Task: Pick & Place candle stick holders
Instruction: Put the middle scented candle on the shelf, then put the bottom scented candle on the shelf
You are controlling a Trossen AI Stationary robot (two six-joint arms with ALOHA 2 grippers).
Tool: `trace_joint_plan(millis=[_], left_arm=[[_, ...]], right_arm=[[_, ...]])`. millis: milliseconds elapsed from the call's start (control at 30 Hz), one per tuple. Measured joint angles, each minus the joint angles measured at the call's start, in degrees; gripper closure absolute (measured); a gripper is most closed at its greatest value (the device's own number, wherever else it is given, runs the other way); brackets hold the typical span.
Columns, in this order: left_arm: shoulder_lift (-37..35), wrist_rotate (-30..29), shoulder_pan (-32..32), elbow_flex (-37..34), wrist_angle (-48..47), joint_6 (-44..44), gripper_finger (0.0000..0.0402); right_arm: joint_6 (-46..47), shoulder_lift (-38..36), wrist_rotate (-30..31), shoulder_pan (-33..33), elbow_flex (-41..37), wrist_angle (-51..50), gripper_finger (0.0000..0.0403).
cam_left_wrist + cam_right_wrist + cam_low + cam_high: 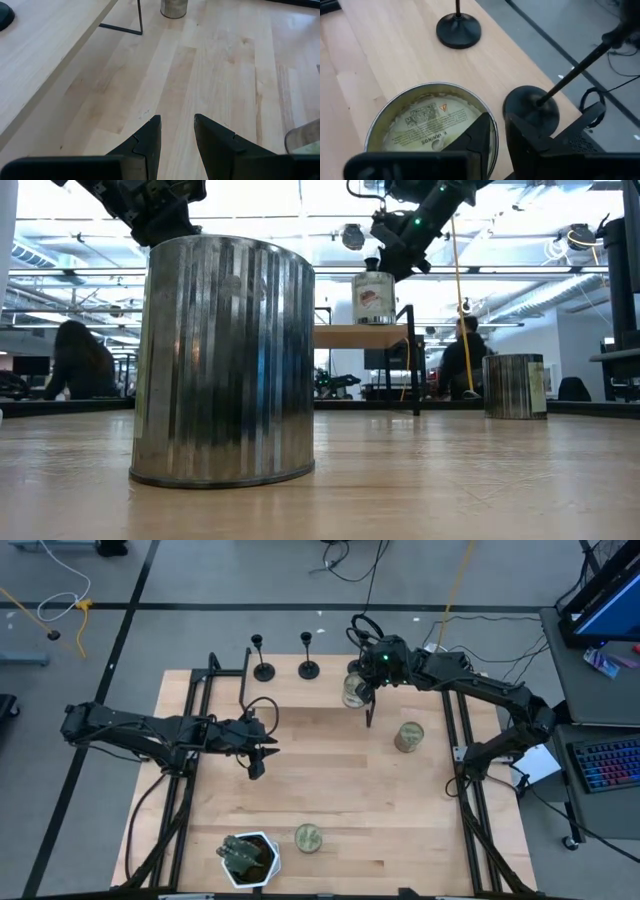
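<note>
Three black candle stick holders (263,670) (309,668) stand on their disc bases on the raised wooden shelf (200,690) at the table's far side. The right wrist view shows one holder's base (458,30) farther off and another holder (530,107) right beside a pale green-gold tin (427,127). My right gripper (360,690) (495,122) is slightly open at that tin (352,692) at the shelf. My left gripper (258,755) (177,135) is open and empty above the table's middle left. My right gripper is around the open tin's rim (492,117), on the side next to the near holder, one finger inside and one outside. The fingers come from above, pointing down. The tin (374,298) stands upright on the shelf.
A second tin (409,737) stands right of centre, a third (308,837) near the front edge, large in the low view (222,360). A white pot with a plant (250,858) stands at the front. The shelf's thin black leg (140,20) stands on the table.
</note>
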Motion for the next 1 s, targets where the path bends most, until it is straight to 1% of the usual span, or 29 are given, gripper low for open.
trace_joint_plan(millis=[200,500,600,667,733,833,1000], left_arm=[[0.0,0.0,0.0,0.0,0.0,-0.29,0.0277],[0.0,0.05,0.0,0.0,0.0,-0.51,0.0277],[0.0,0.77,0.0,0.0,0.0,-0.33,0.0277],[0.0,1.44,0.0,0.0,0.0,-0.31,0.0277],[0.0,2.43,0.0,0.0,0.04,-0.15,0.0277],[0.08,3.74,-0.18,0.0,1.48,-0.15,0.0277],[4.51,6.85,-2.83,0.0,8.88,0.76,0.0277]], right_arm=[[-2.37,0.0,5.73,0.01,0.0,0.69,0.0351],[-2.85,-0.85,5.48,0.39,-0.04,3.27,0.0355],[-2.96,-2.07,5.41,1.37,-0.09,2.39,0.0355],[-4.73,-3.35,5.28,2.65,-0.09,1.64,0.0353],[-7.22,-4.69,5.4,4.22,-0.09,0.28,0.0347],[-7.93,-6.25,5.4,7.12,-0.09,-0.58,0.0329],[-8.2,-7.82,5.41,13.29,-0.09,-2.2,0.0283]])
